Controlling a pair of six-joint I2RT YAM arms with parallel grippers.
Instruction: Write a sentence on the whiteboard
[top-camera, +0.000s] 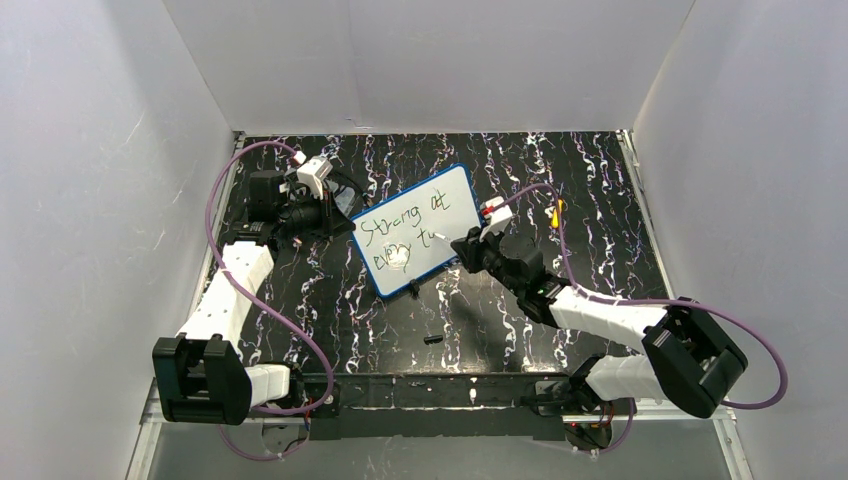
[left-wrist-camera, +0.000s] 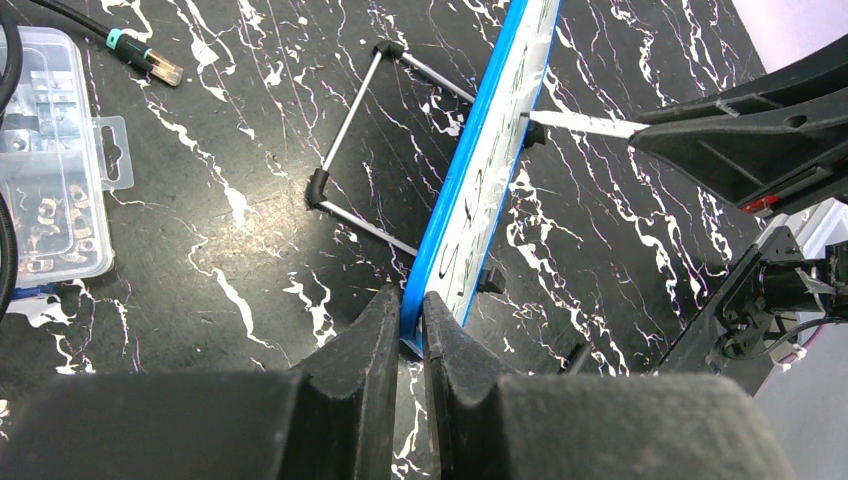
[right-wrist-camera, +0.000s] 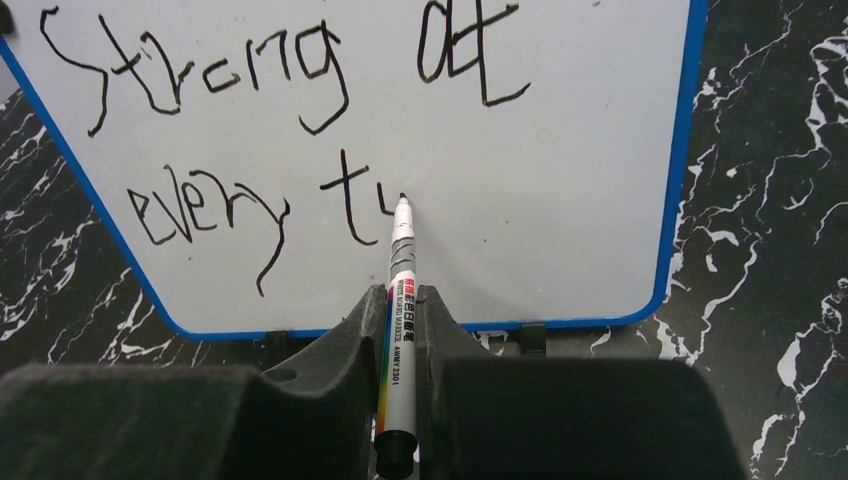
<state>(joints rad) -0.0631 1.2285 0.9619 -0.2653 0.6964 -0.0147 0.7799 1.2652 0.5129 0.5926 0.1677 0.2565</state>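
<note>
right pincer (right-wrist-camera: 402, 300) gripped slim white marker (right-wrist-camera: 402, 245) | tip touched blue-rimmed white rectangular whiteboard (right-wrist-camera: 570, 180) ahead, right of "tu" | left pincer (left-wrist-camera: 405, 305) clamped its rim

The whiteboard (right-wrist-camera: 560, 200) is white with a thin blue rim, and the sentence (right-wrist-camera: 230, 70) on it is black script. The marker (right-wrist-camera: 402, 250) has a white barrel with a rainbow stripe, red and black print, a grey band and a black end. The table (top-camera: 580, 180) is black with white marble veining. The left tool (left-wrist-camera: 405, 300) and right tool (right-wrist-camera: 402, 300) are matte black. A cable plug (left-wrist-camera: 140, 55) is teal with a gold tip.
</note>
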